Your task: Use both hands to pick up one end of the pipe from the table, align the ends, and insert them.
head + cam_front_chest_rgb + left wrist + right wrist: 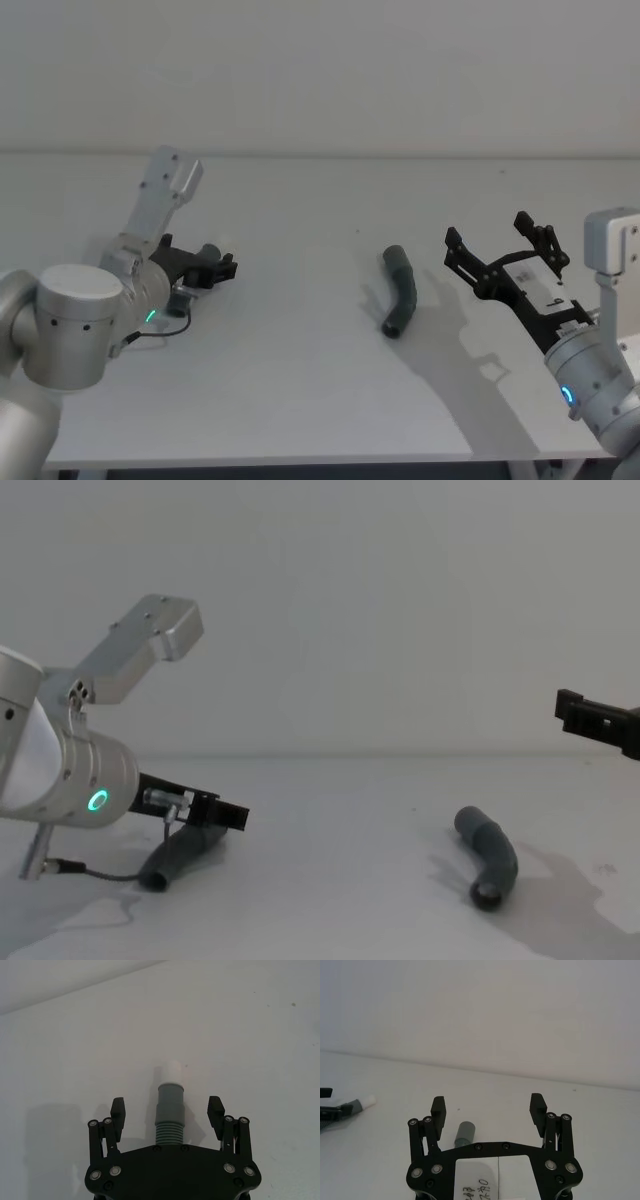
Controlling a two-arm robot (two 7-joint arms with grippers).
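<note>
The white bench point(300, 400) spreads wide under me, and both pipe pieces lie on it, well apart. My left arm point(75, 320), green ring lit, is low over the bench's left side. My right arm point(590, 385) is on the right, cut off by the head view's edge. My left hand point(225, 266) sits just above the bench, its fingers point(118, 1110) spread either side of the left piece point(169, 1117), with a gap on each side. My right hand point(488, 232) hangs above the bench near the right piece point(402, 290), fingers spread and empty; the chest view cuts it off at the right edge. The left piece's ribbed part runs under my palm and is hidden there, and I cannot tell whether its front end is lifted off the bench. The right piece lies bent, one open end toward me; its ribs are hard to make out, and my right wrist view loses its near part behind the hand. The white tip point(171, 1071) on the left piece's cuff sticks out past my fingertips
</note>
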